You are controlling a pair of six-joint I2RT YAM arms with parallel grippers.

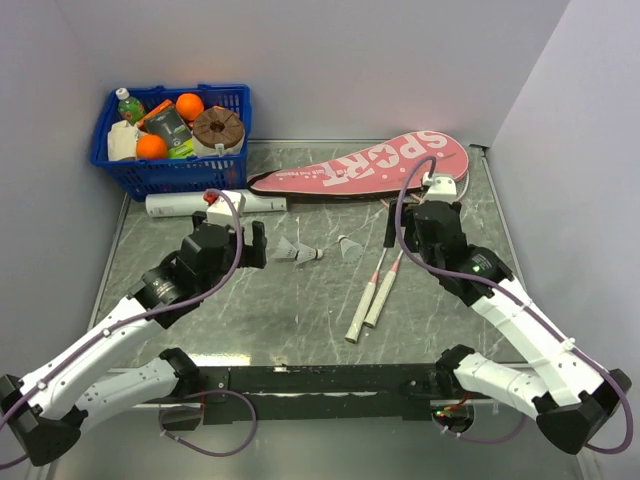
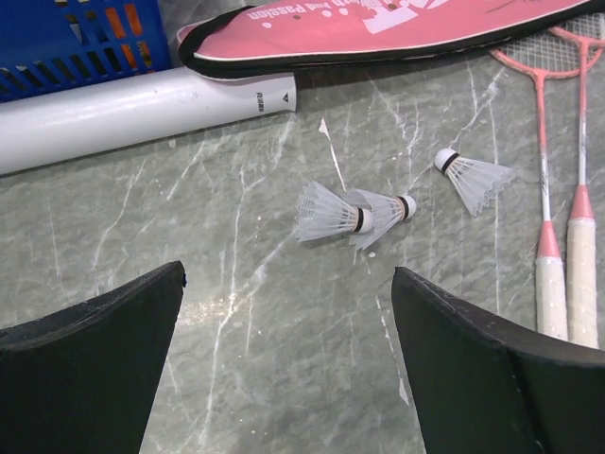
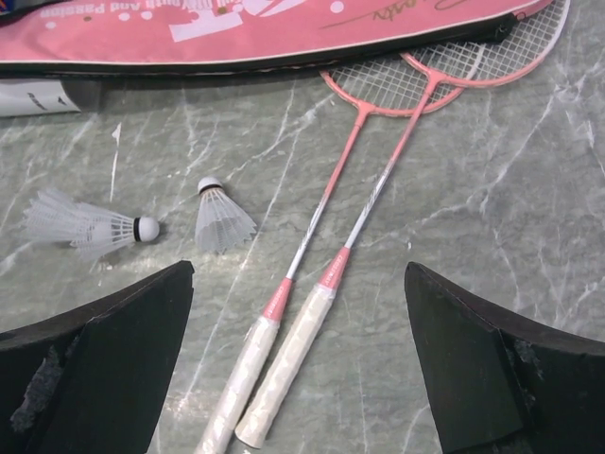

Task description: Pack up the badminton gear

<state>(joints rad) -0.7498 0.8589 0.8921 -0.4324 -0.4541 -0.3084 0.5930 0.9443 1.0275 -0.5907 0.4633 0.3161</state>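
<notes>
The pink SPORT case [image 1: 370,165] lies at the back of the table. Two rackets with white handles [image 1: 368,305] lie side by side, their heads partly under the case. The long white tube [image 1: 215,204] lies left of the case. Two shuttlecocks [image 1: 297,252] lie touching and a third shuttlecock [image 1: 349,248] lies just to their right. My left gripper [image 1: 240,245] is open and empty, just left of the shuttlecocks [image 2: 326,213]. My right gripper [image 1: 415,228] is open and empty above the racket handles [image 3: 293,364].
A blue plastic basket [image 1: 170,170] with oranges and bottles stands at the back left, close behind the tube. Grey walls close in the table on the left, back and right. A white mark on the table top runs near the shuttlecocks.
</notes>
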